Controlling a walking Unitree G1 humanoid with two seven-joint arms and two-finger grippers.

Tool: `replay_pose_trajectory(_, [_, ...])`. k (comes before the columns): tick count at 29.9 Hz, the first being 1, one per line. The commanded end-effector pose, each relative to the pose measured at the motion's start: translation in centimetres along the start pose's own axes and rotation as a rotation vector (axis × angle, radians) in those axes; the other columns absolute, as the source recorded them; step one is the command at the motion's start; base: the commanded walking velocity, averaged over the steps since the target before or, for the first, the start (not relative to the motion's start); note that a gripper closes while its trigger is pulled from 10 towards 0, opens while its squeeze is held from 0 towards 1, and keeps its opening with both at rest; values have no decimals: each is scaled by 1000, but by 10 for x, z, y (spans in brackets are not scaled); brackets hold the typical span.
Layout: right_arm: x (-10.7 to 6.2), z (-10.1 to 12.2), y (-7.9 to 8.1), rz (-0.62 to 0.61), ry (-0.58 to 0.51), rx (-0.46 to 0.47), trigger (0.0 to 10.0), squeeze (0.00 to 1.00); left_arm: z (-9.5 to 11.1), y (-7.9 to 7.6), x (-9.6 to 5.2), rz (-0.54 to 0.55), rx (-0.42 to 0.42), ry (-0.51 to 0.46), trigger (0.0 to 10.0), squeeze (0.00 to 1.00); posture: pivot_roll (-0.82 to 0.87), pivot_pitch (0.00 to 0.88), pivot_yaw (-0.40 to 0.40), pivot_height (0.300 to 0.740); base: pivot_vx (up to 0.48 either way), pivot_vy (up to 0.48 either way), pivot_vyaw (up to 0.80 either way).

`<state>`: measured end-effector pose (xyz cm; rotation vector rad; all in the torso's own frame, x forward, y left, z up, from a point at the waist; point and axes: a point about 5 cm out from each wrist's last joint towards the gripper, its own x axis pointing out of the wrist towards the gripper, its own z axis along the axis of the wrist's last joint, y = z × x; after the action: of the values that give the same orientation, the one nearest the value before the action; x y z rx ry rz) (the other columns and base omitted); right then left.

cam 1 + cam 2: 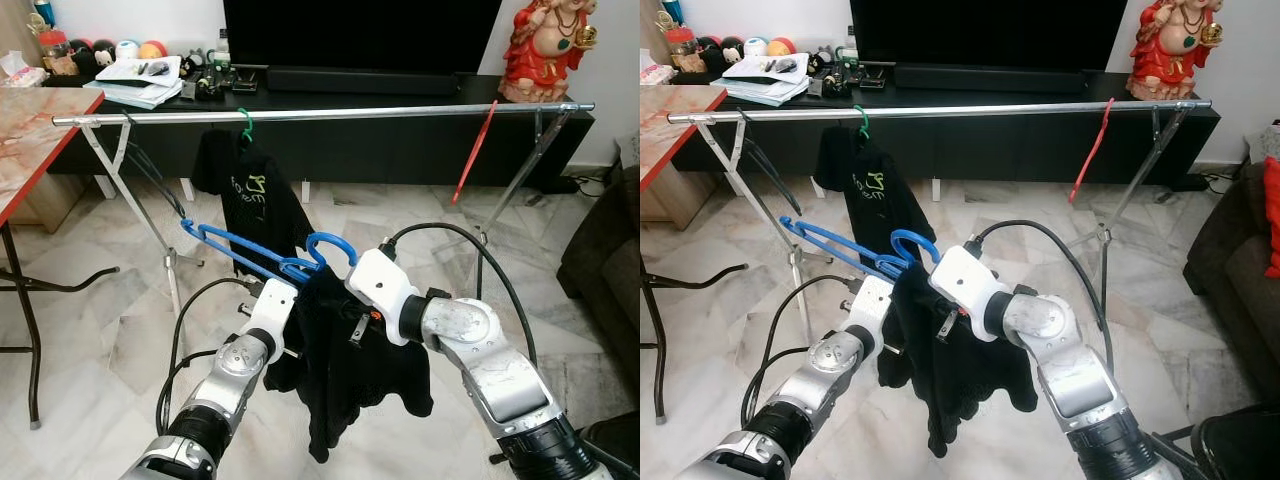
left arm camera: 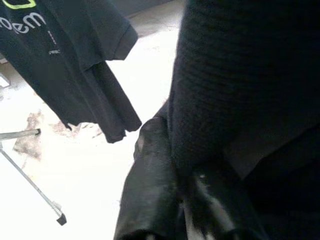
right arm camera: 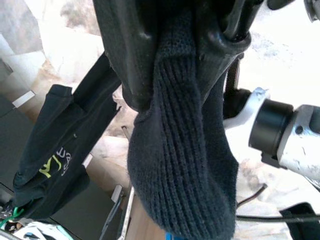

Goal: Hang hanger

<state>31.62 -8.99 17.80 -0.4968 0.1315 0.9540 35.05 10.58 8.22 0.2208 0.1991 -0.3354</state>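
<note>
A blue hanger (image 1: pixel 235 247) is held low in front of me, its hook (image 1: pixel 331 245) curling up between my arms. A black knit garment (image 1: pixel 350 375) hangs over its near end. My left gripper (image 2: pixel 175 165) comes up from below at the hanger's neck and is shut on the knit cloth. My right gripper (image 3: pixel 177 70) clamps a fold of the same garment (image 3: pixel 180 165) just right of the hook. The silver clothes rail (image 1: pixel 330 113) runs across well above and beyond the hanger.
A black T-shirt (image 1: pixel 245 195) hangs from a green hanger (image 1: pixel 245 122) on the rail's left part. A red hanger (image 1: pixel 474 152) hangs toward its right end. Beyond the rail stands a TV console (image 1: pixel 400 95), with a table (image 1: pixel 30 120) at left and a sofa (image 1: pixel 610 250) at right.
</note>
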Motion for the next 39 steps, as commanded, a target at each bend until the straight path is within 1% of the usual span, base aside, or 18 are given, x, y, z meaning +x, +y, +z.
replay_pose_trajectory(1, [-3, 10, -1, -7, -41, -51, 0, 0, -9, 2, -2, 8, -14, 35, 0, 0, -121, 107, -18, 740, 0, 0, 0])
replay_pose_trajectory(6, [-10, -2, -8, -42, 14, -62, 0, 0, -12, 5, -4, 18, -2, 45, 0, 0, -122, 108, -18, 740, 0, 0, 0])
replay_pose_trajectory(9, [-19, -16, -16, -79, 85, -90, 0, 0, -14, 8, -5, 22, 3, 51, 0, 0, -123, 109, -17, 740, 0, 0, 0])
replay_pose_trajectory(11, [-20, -19, -18, -85, 97, -95, 0, 0, -14, 8, -5, 23, 4, 52, 0, 0, -124, 109, -17, 740, 0, 0, 0])
replay_pose_trajectory(13, [-25, -29, -21, -97, 150, -128, 0, 0, -14, 9, -6, 4, 8, 52, 0, 0, -123, 108, -17, 740, 0, 0, 0])
replay_pose_trajectory(16, [-31, -37, -25, -113, 171, -119, 0, 0, -15, 8, -6, -18, 15, 54, 0, 0, -119, 108, -15, 740, 0, 0, 0])
replay_pose_trajectory(19, [-40, -47, -35, -157, 198, -100, 0, 0, -18, 11, -8, -22, 22, 63, 0, 0, -121, 107, -14, 740, 0, 0, 0])
replay_pose_trajectory(21, [-44, -49, -38, -174, 197, -87, 0, 0, -19, 12, -9, -21, 24, 66, 0, 0, -121, 107, -14, 740, 0, 0, 0])
replay_pose_trajectory(26, [-57, -58, -52, -286, 148, 55, 0, 0, -21, 14, -10, -18, 25, 77, 0, 0, -119, 107, -14, 740, 0, 0, 0])
replay_pose_trajectory(28, [-62, -59, -53, -290, 95, 112, 0, 0, -22, 15, -11, -20, 26, 79, 0, 0, -118, 107, -13, 740, 0, 0, 0])
replay_pose_trajectory(30, [-68, -65, -52, -274, 92, 125, 0, 0, -22, 14, -11, -24, 28, 82, 0, 0, -117, 107, -12, 740, 0, 0, 0])
replay_pose_trajectory(31, [-75, -74, -53, -275, 144, 96, 0, 0, -22, 15, -11, -26, 30, 83, 0, 0, -117, 106, -10, 740, 0, 0, 0])
replay_pose_trajectory(32, [-75, -74, -53, -275, 144, 96, 0, 0, -22, 15, -11, -26, 30, 83, 0, 0, -117, 106, -10, 740, 0, 0, 0])
replay_pose_trajectory(34, [-92, -93, -60, -288, 262, 40, 0, 0, -23, 16, -12, -26, 33, 85, 0, 0, -118, 105, -9, 740, 0, 0, 0])
replay_pose_trajectory(35, [-102, -101, -63, -293, 329, -3, 0, 0, -23, 17, -12, -26, 34, 86, 0, 0, -119, 104, -8, 740, 0, 0, 0])
replay_pose_trajectory(37, [-112, -109, -67, -303, 384, -24, 0, 0, -23, 18, -12, -25, 36, 87, 0, 0, -120, 104, -7, 740, 0, 0, 0])
replay_pose_trajectory(38, [-120, -114, -70, -309, 426, -43, 0, 0, -23, 19, -12, -24, 37, 88, 0, 0, -121, 104, -5, 740, 0, 0, 0])
replay_pose_trajectory(39, [-120, -114, -70, -309, 426, -43, 0, 0, -23, 19, -12, -24, 37, 88, 0, 0, -121, 104, -5, 740, 0, 0, 0])
